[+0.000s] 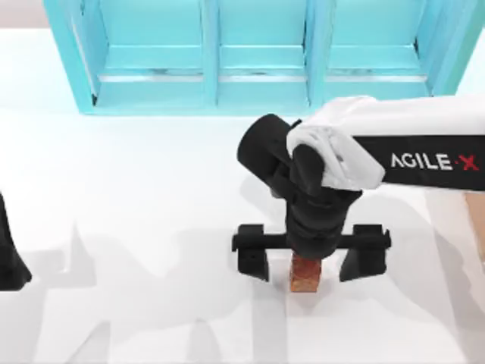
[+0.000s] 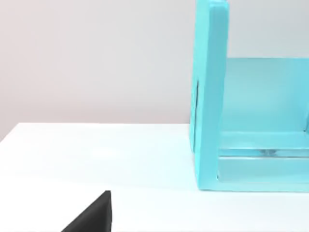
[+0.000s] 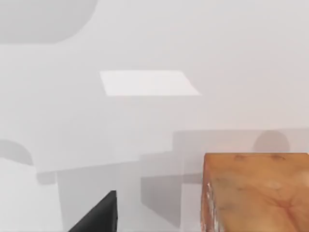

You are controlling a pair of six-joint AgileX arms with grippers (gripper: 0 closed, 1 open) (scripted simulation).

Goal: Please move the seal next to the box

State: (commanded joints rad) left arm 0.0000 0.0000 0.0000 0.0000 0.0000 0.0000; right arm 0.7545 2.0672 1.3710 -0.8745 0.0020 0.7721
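Note:
The seal [image 1: 305, 274], a small reddish-brown mottled block, stands on the white table right of centre, near the front. My right gripper [image 1: 309, 262] hangs directly over it and is open. Its two black fingers [image 1: 254, 258] are spread wide on either side, clear of the block. In the right wrist view the seal [image 3: 256, 193] looms close, with one dark fingertip [image 3: 96, 215] off to its side. A tan strip of the box [image 1: 479, 227] shows at the table's right edge. My left arm [image 1: 9, 250] is parked at the far left edge.
A big turquoise shelf unit [image 1: 258, 53] spans the back of the table; its end wall [image 2: 210, 96] shows in the left wrist view. White tabletop stretches between the seal and the left arm.

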